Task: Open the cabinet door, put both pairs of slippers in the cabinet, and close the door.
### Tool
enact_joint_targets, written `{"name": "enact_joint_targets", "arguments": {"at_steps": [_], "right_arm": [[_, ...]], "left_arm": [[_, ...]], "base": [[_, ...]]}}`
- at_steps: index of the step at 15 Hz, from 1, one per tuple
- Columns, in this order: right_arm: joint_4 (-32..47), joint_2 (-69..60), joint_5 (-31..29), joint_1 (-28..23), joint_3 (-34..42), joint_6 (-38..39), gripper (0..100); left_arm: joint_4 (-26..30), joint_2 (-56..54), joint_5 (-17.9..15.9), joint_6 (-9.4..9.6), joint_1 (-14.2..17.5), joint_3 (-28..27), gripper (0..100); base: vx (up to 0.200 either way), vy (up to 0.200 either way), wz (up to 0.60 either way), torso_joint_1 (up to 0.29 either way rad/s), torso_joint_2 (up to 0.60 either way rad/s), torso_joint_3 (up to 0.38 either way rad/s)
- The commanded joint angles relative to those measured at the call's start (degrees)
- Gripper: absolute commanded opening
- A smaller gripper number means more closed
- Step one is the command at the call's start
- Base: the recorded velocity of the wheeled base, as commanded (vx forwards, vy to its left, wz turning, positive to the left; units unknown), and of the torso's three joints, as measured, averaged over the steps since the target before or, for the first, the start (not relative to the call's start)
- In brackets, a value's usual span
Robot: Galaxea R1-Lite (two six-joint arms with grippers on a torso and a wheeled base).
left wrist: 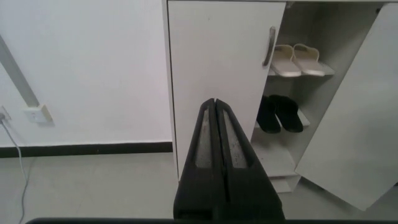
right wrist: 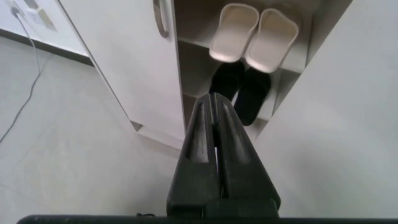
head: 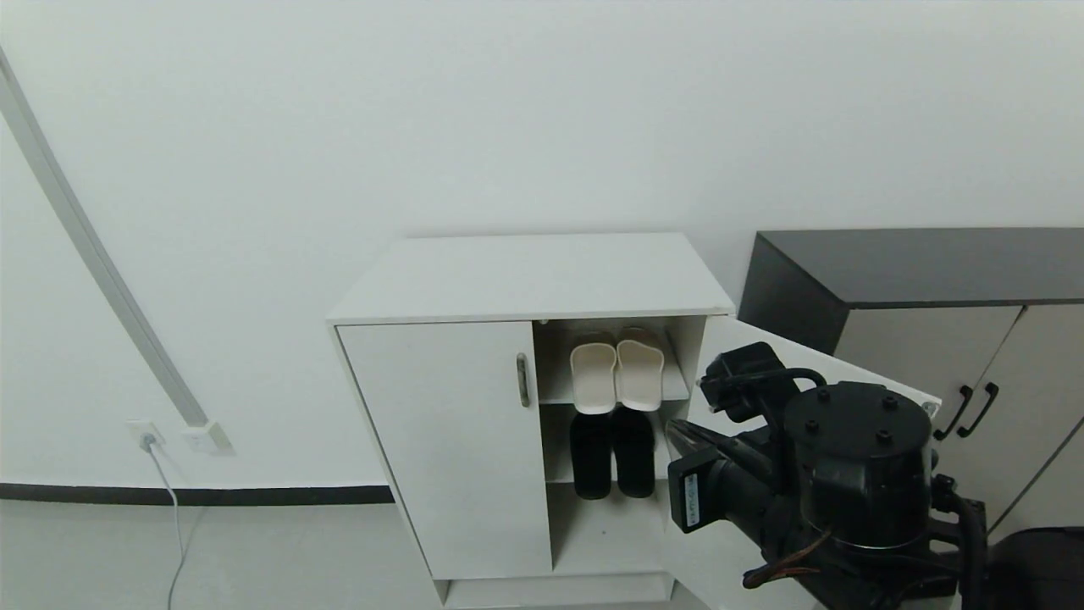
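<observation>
From the head camera, a white cabinet [head: 529, 280] stands against the wall. Its closed door [head: 445, 440] covers the left half, and the open door [head: 711, 568] is swung out to the right. In the exposed half, the white slippers [head: 616, 373] sit side by side on the upper shelf. The black slippers [head: 611, 453] sit on the shelf directly below them. The right claw [head: 682, 434] hangs in front of the open door, just right of the black slippers. A dark cabinet [head: 915, 263] stands further right, and a wall socket [head: 146, 435] with a cable is low on the left.

From the left wrist, the left claw [left wrist: 214, 107] is clenched on nothing, in front of the closed door [left wrist: 217, 56]. The white slippers [left wrist: 300, 59] and black slippers [left wrist: 280, 113] lie on their shelves beyond it.

From the right wrist, the right claw [right wrist: 214, 102] is also clenched with nothing in it. It points at the black slippers [right wrist: 239, 87], with the white slippers [right wrist: 252, 31] above them and the open door [right wrist: 342, 124] alongside.
</observation>
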Motion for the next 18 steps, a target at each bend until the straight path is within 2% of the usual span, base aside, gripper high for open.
{"name": "enact_joint_targets", "arguments": {"at_steps": [1,12,18], "right_arm": [[0.0,0.0,0.0,0.1,0.1,0.0,0],[-0.1,-0.1,0.0,0.2,0.8,-0.7,0],[-0.1,0.1,0.1,0.2,1.3,-0.9,0]], "left_arm": [[-0.1,0.1,0.0,-0.03,0.0,0.0,0],[-0.1,0.1,-0.1,-0.03,0.0,0.0,0],[0.0,0.1,-0.1,-0.03,0.0,0.0,0]], "base": [[0.0,0.0,0.0,0.227,-0.55,-0.32],[0.0,0.0,0.0,0.232,-0.53,-0.294],[0.0,0.0,0.0,0.033,-0.07,-0.039]]}}
